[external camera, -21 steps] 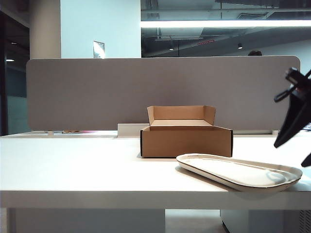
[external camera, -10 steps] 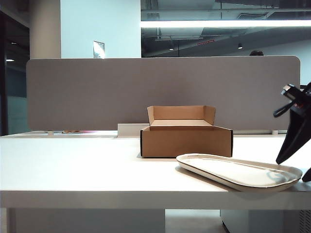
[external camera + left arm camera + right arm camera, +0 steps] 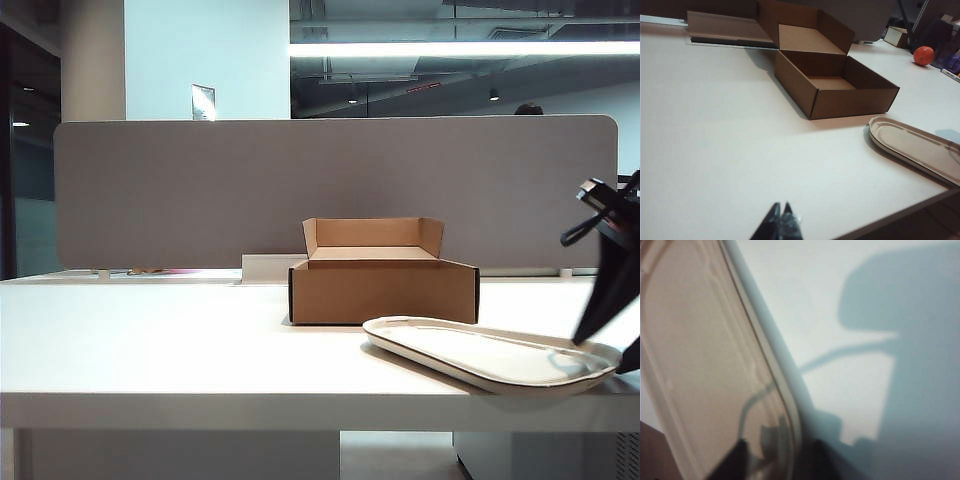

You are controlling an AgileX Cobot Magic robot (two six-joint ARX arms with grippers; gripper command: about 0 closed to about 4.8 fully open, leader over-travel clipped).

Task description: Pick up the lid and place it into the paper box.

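Moulded paper-pulp lid lies nearest, flat on the white worktop close to its front edge, on the right of the exterior view. It is off-white, shallow and oblong, with rounded corners and a raised rim; no print or embossed writing can be read on it. The right gripper comes down over the lid's right end, its two dark fingers apart and straddling the rim, one inside the tray and one outside; whether they touch the pulp is hard to tell in that blurred close view. The left gripper is held nearly level above the worktop, well apart from the lid, its tips drawn together.

Just behind the lid stands the paper box, low brown corrugated cardboard with dark corner edges, open, its rear flap upright, no label visible. Farther back runs a grey divider panel. On a white pillar behind it hangs a small notice, too small to read. An orange ball sits far off.
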